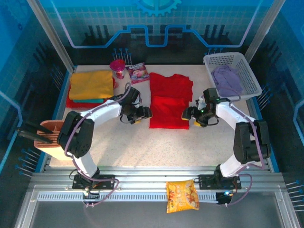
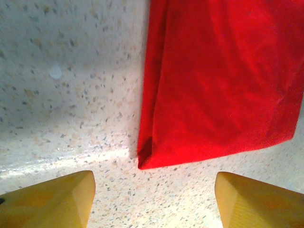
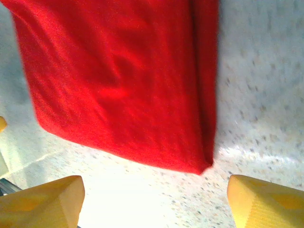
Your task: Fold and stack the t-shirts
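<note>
A bright red t-shirt [image 1: 170, 102] lies folded in half in the middle of the table, its near half doubled over. My left gripper [image 1: 144, 114] stands open just off the shirt's left near corner [image 2: 147, 159], with only bare table between its yellow fingers [image 2: 52, 199]. My right gripper [image 1: 186, 114] is open too, just off the shirt's right near corner [image 3: 202, 164], holding nothing. A folded mustard yellow t-shirt [image 1: 91, 84] tops a stack at the back left, with teal [image 1: 95, 100] and red [image 1: 76, 103] edges beneath. A pale lilac t-shirt [image 1: 226, 80] lies crumpled in the basket.
The white lattice basket [image 1: 248, 71] stands at the back right. A pink cup [image 1: 117, 68] and a pink packet [image 1: 137, 72] sit at the back. An orange holder [image 1: 50, 137] stands at the left edge. A snack bag [image 1: 182, 195] lies on the front rail.
</note>
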You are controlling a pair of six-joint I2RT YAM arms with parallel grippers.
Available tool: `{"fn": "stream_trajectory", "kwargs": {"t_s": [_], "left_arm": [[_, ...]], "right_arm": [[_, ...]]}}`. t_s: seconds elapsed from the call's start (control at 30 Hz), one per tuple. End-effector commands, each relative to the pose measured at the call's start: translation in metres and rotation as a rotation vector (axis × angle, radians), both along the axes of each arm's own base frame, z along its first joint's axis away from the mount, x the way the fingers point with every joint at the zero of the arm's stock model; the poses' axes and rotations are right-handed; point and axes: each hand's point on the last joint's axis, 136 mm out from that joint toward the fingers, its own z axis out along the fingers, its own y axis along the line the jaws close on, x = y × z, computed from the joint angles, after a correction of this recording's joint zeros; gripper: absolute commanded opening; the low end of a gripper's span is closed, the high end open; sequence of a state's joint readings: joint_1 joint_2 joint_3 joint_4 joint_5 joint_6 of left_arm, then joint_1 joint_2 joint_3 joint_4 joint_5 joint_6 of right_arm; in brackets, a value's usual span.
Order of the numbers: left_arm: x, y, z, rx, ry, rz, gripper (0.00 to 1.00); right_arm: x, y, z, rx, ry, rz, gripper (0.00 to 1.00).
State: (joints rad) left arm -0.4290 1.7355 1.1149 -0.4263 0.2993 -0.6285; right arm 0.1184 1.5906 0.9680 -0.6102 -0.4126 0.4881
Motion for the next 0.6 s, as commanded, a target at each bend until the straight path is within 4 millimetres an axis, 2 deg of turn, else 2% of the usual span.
{"fn": "stream_trajectory", "kwargs": {"t_s": [0.0,0.23,0.4,0.57], "left_arm": [[0.000,-0.021,0.002,-0.102,-0.060,-0.036,0.64],[0.003,-0.036,-0.024,-0.122,-0.041,-0.027,0.54],[0.004,-0.043,-0.028,-0.140,-0.026,-0.021,0.49],[-0.005,-0.032,-0.035,-0.081,0.013,-0.005,0.47]], "right_arm": [[-0.005,0.000,-0.009,0.002,-0.006,0.024,0.80],[-0.006,0.008,-0.028,0.005,0.014,0.033,0.78],[-0.006,0.019,-0.042,-0.017,0.042,0.057,0.76],[-0.004,0.019,-0.048,-0.015,0.040,0.043,0.71]]}}
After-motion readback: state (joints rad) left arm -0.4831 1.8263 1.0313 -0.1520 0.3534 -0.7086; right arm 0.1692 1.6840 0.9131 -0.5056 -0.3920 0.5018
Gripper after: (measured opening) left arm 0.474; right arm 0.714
